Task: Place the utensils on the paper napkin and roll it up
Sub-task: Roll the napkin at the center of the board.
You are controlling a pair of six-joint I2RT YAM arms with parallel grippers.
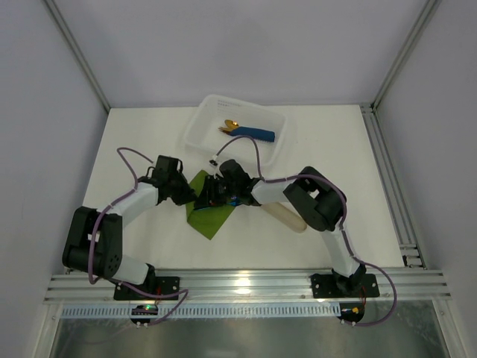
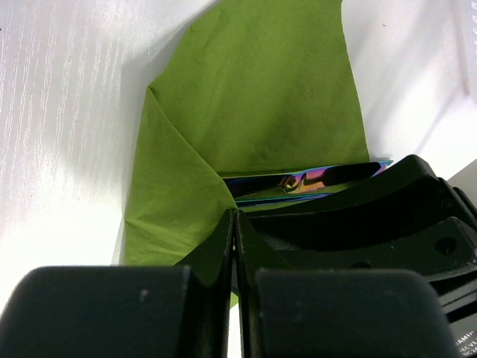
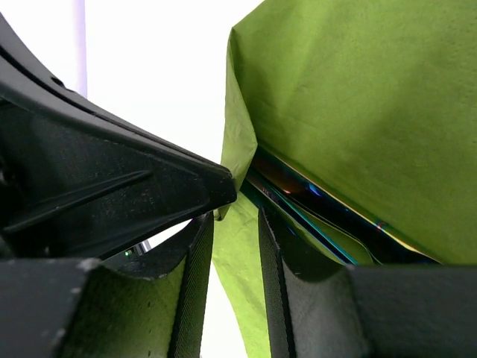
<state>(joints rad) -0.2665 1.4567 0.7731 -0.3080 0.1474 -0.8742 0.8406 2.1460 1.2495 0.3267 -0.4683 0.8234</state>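
One paper napkin [image 2: 261, 97] folded over the utensils [image 2: 305, 183], left jaws pinching its edge, right jaws ajar.

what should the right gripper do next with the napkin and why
Probably close the right gripper on the paper napkin flap and roll it further: the flap covers the utensils only partly, their shafts showing, and the shut left gripper sits at the fold's edge.

paper napkin [image 1: 212, 218]: on the table [image 1: 335, 149], centre, in front of the tub [image 1: 194, 127]
utensils [image 2: 305, 183]: on the napkin, under its folded-over flap
wrapped cutlery [image 1: 252, 133]: in the tub
oblong piece [image 1: 287, 218]: on the table, right of the napkin
left gripper [image 2: 234, 218]: at the flap's edge, right gripper [image 3: 232, 224] just beside it
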